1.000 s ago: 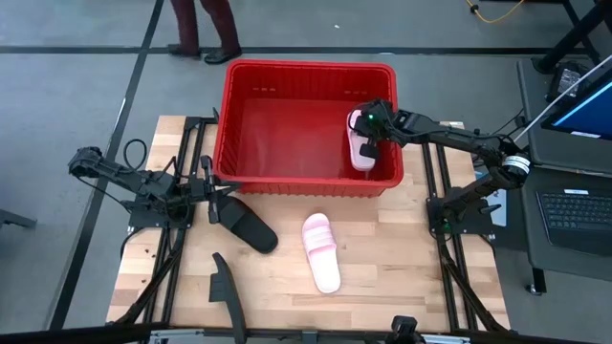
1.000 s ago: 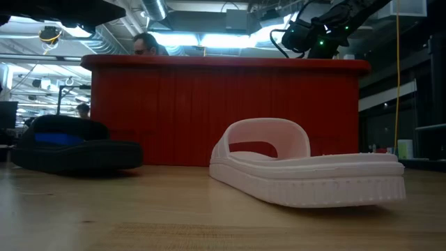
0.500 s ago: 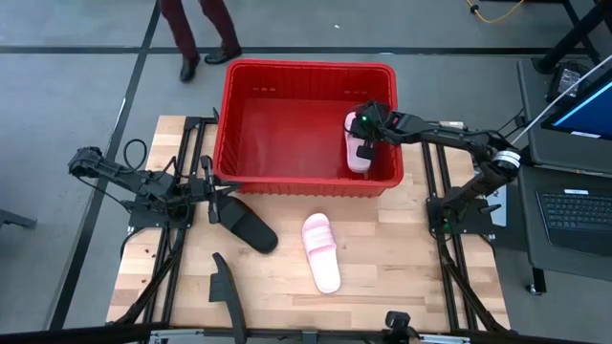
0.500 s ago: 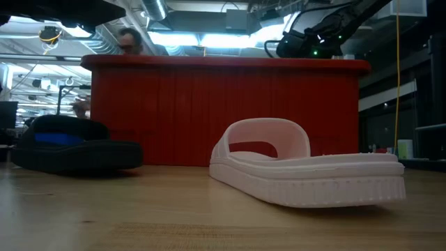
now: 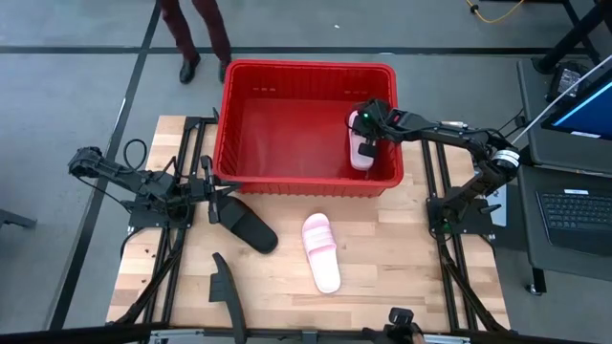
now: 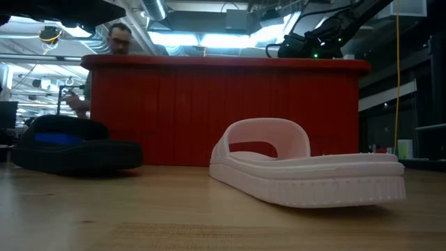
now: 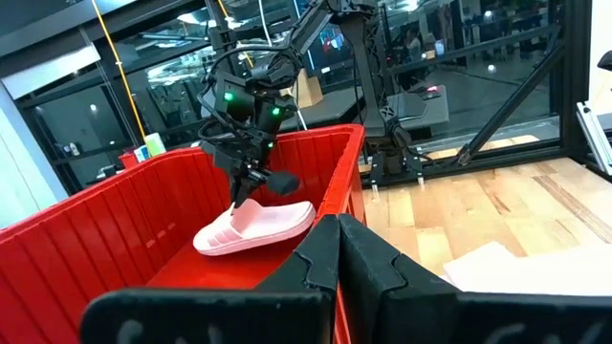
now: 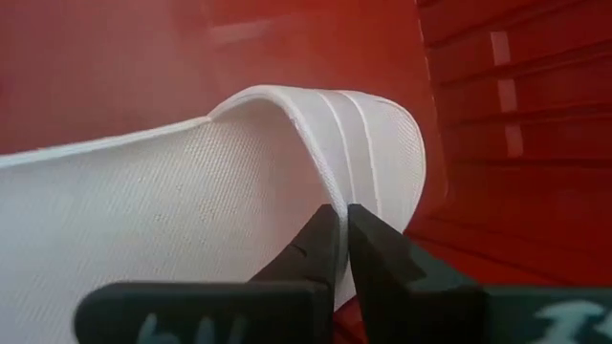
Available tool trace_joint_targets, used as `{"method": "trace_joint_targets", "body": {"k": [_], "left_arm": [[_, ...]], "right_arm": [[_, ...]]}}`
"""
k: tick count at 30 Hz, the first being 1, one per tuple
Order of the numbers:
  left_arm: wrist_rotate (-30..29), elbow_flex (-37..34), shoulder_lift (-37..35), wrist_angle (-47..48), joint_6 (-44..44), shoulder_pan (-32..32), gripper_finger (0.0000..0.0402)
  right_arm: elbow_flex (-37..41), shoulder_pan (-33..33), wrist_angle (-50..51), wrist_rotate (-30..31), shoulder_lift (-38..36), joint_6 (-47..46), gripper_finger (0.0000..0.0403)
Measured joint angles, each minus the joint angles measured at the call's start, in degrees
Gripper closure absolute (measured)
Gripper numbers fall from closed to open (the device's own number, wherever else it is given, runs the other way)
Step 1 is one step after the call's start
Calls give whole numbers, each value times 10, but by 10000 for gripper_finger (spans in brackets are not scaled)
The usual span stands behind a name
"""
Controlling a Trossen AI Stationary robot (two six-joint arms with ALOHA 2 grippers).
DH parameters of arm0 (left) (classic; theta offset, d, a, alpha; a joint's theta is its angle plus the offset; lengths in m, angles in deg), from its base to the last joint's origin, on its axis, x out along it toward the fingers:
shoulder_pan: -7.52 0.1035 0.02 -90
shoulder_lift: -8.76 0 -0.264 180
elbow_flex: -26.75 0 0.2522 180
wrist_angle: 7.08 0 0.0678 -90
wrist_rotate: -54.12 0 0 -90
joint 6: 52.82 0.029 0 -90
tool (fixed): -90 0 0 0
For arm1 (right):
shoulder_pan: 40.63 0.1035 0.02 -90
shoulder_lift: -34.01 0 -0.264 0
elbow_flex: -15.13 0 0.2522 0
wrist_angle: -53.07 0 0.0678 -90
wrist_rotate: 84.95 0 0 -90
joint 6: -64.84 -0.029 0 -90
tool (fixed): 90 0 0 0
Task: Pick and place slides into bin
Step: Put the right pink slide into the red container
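Lowering a pink slide at the bin's right, my right end effector grips its edge; left end effector waits clenched.

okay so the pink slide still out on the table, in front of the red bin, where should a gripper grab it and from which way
Probably the wide strap of the pink slide: in the low view it arches clear of the sole, leaving an open gap for one finger. It lies flat, sole down, so come from above and pinch the strap's edge.
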Motion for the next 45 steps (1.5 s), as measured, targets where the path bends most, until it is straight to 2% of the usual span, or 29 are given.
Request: {"method": "trace_joint_targets", "body": {"k": [9, 34, 39, 45], "left_arm": [[0, 0, 0, 0, 0, 0, 400], [0, 0, 0, 0, 0, 0, 400], [0, 0, 0, 0, 0, 0, 400], [0, 0, 0, 0, 0, 0, 400]], "right_arm": [[0, -2, 14, 0, 0, 5, 383], [0, -4, 30, -2, 1, 0, 383], [0, -4, 30, -2, 1, -3, 366], [0, -4, 30, -1, 1, -1, 327]]}}
